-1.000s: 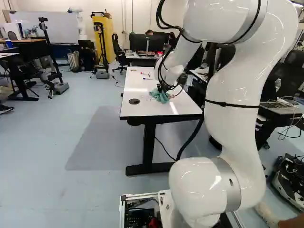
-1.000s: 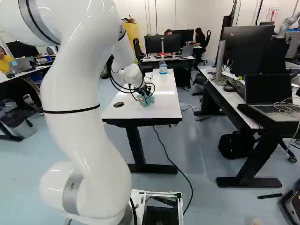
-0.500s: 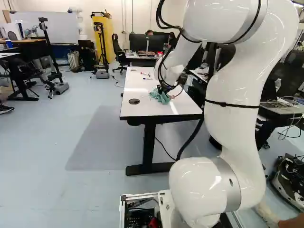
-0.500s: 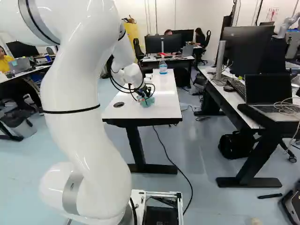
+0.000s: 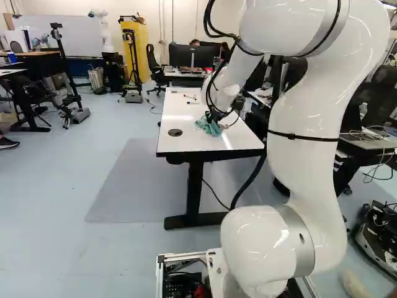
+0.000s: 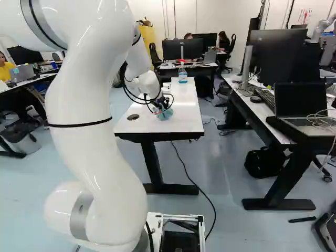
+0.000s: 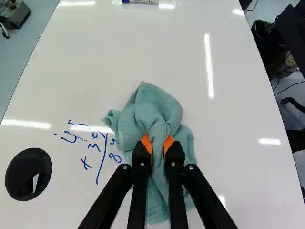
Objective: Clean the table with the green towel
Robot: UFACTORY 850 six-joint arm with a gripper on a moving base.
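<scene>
Towel (image 5: 209,127) lies bunched on the table (image 5: 183,144), just above centre in the left base view, clamped between the gripper's (image 5: 214,118) two fingers, near blue writing (image 7: 102,158) and a bottle (image 6: 182,75) upper centre in the right base view.

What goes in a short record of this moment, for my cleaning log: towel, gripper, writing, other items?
Towel: green, bunched on the white table
Gripper: shut on the towel
Blue writing: on the table beside the towel, not wiped off
Black round fitting: set in the table, past the writing from the towel
Marker: lying ahead of the gripper
</scene>
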